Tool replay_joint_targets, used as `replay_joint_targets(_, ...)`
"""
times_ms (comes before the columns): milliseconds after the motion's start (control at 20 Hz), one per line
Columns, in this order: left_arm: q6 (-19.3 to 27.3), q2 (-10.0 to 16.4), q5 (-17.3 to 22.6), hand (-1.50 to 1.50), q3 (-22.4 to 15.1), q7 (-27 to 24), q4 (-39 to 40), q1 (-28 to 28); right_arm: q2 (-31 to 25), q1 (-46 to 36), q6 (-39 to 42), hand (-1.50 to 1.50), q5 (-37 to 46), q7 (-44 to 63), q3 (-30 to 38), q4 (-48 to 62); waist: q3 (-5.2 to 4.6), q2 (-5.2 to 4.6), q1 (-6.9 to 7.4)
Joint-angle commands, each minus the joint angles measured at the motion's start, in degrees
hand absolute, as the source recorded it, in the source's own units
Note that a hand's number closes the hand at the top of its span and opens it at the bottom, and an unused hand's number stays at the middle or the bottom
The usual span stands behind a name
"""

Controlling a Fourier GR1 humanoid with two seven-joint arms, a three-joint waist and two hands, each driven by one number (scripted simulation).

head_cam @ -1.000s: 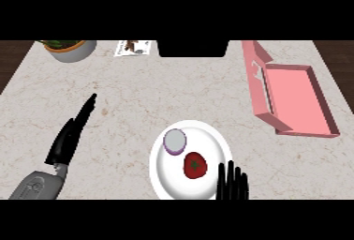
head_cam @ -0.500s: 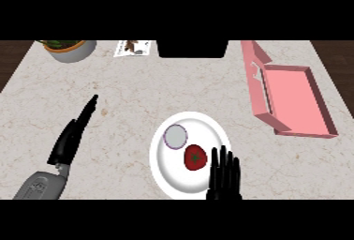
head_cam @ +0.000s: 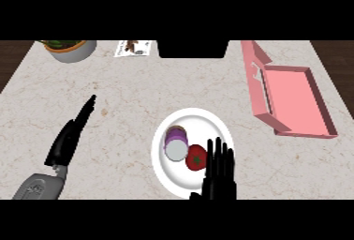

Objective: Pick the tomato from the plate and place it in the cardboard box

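The right robot hand (head_cam: pixel 220 171) has slid further over the plate (head_cam: pixel 200 115), fingers straight and open, holding nothing; the tomato (head_cam: pixel 195 157) lies on the plate just left of it, not yet grasped; the box (head_cam: pixel 297 101) waits well ahead, rightward
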State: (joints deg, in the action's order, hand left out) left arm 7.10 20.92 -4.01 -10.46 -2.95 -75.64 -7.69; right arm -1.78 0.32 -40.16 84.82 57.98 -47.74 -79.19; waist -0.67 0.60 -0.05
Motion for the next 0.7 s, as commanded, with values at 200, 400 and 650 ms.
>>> replay_joint_targets(200, -3.0, 0.1, -0.3, 0.00, 3.5, -2.0, 3.8, -2.0, 1.7, -6.4, -2.6, 1.50, -2.5, 2.0, 1.5, 8.8, 0.67, -0.65, 0.19)
replay_joint_targets(400, -3.1, -0.1, -0.5, 0.00, 2.8, -1.0, 0.4, 0.5, 1.7, -7.7, -4.7, 1.50, 8.5, 6.9, 0.8, 13.4, 0.68, -0.57, 0.39)
replay_joint_targets(650, -1.8, -1.9, -2.0, 0.00, 2.2, 0.7, -0.8, 1.3, 1.8, -7.2, -2.8, 1.50, 16.0, 9.6, 1.1, 8.1, 0.68, -0.47, 0.15)
